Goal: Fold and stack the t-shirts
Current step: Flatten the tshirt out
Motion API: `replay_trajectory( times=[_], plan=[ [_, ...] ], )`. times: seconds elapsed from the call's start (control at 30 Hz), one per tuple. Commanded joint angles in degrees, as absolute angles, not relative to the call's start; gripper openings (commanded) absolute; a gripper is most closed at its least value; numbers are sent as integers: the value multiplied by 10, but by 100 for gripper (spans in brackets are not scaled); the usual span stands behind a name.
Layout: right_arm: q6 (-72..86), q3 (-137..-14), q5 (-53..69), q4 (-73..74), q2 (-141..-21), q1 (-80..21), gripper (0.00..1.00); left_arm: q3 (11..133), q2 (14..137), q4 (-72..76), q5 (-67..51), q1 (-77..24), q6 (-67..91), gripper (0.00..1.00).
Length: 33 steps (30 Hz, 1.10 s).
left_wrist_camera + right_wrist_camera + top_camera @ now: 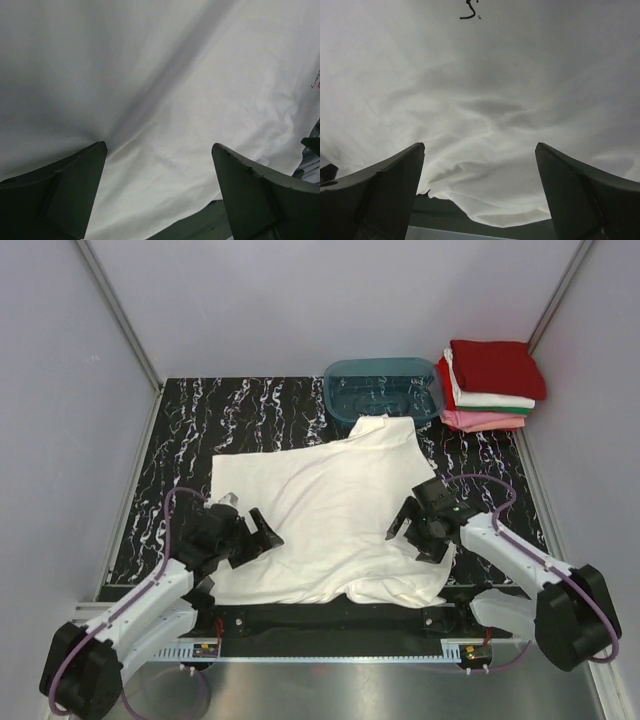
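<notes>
The white tee (330, 510) lies spread over the middle of the dark marbled tabletop (180, 440), its far end reaching the teal tub (385, 388). The finished stack (492, 385) of folded tees sits well apart at the far right corner. The left tool (250, 527) hovers over the tee's left side and the right tool (408, 520) over its right side. Both wrist views show the jaws spread wide with only cloth between them and nothing held. The step looks like taking hold of the two sides to start a fold. To do it well, each tool should probably come straight down and pinch just one layer close to the side edge, at matching points so the fold line runs true. The right wrist view shows the near hem rumpled and lapped over itself, so that side may need smoothing or a grip clear of the ruck, or two layers could be caught. Lifting both sides evenly and low should keep the cloth from dragging toward the tub.
</notes>
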State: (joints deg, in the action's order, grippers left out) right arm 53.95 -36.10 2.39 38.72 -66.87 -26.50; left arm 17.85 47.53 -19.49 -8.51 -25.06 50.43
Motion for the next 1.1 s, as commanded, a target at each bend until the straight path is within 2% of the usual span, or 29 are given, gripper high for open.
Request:
replay_trajectory(
  times=[0.0,0.17,0.27,0.43,0.5,0.63,0.7,0.83,0.97,1.03,1.07],
  plan=[
    [584,-357,4,444,-593,-276,100,162,400,-321,-68,-291,584,93],
    [607,-379,2,493,-529,-302,100,206,309,-377,-27,-345,602,93],
    [570,-439,-40,468,-548,-303,100,278,340,-360,33,-345,541,96],
    [472,-623,-110,450,-749,-289,100,422,551,-316,85,-315,427,99],
    [432,-662,-76,423,-832,-251,100,465,606,-295,40,-277,389,99],
    [375,-725,-27,366,-960,-207,95,474,727,-230,-33,-178,364,99],
    [360,-748,-21,350,-1016,-203,95,484,771,-207,-52,-166,348,99],
    [356,-740,-35,339,-1067,-202,95,490,879,-188,-71,-160,338,96],
    [392,-656,-38,309,-1059,-202,96,446,892,-154,-76,-160,343,96],
    [435,-558,-33,270,-1036,-203,96,416,877,-144,-72,-160,350,96],
    [450,-557,-28,270,-1027,-205,96,404,877,-140,-72,-160,352,96]
  ],
)
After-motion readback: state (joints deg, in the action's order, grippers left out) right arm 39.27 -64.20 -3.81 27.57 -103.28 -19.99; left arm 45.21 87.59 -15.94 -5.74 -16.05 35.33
